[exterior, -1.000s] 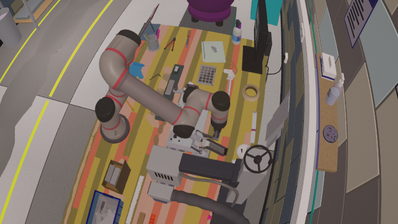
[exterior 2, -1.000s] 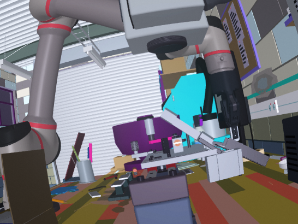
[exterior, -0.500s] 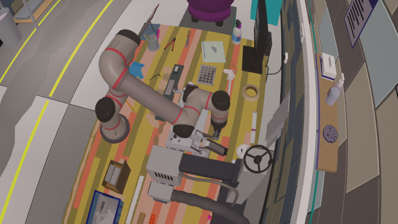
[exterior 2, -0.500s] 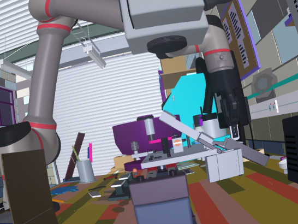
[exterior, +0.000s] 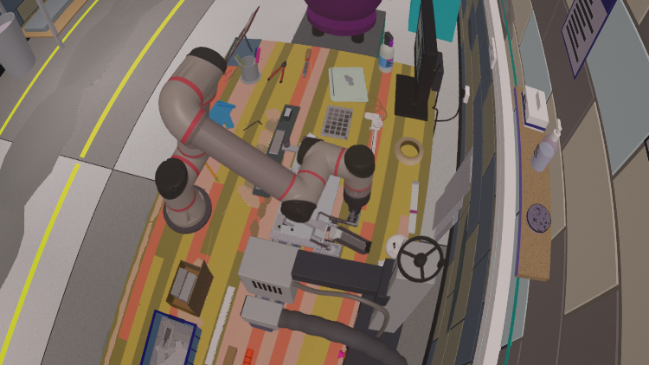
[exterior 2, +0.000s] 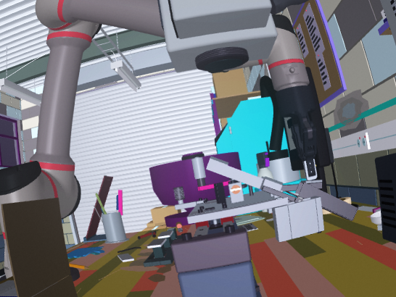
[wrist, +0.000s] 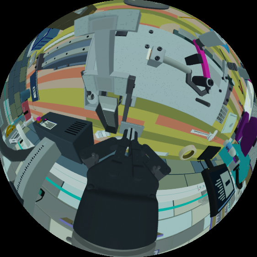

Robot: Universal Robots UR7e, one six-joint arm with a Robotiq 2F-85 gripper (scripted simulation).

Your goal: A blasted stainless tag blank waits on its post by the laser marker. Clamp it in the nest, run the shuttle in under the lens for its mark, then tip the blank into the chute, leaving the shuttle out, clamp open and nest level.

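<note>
On the right side of the grey base plate (wrist: 167, 79), the nest (exterior 2: 250, 179) is tilted, its far end raised and its near end sloping down toward the dark chute (exterior 2: 331, 203). My gripper (wrist: 129, 134) is closed and empty, its fingertips at the small grey tab (wrist: 131, 127) on the end of the nest's lever. In the wrist camera the chute (wrist: 109, 115) lies just left of that tab. The clamp handle (wrist: 177, 64) lies further back on the plate. I cannot see the tag blank. The shuttle (exterior: 295, 231) sits out from under the marker head (exterior: 336, 272).
The laser marker's housing (exterior: 267, 268) and its black handwheel (exterior: 421, 258) stand close in front of the nest. A black box (wrist: 64, 131) sits left of the gripper. A tape roll (exterior: 409, 150) and a monitor (exterior: 417, 86) lie further back on the bench.
</note>
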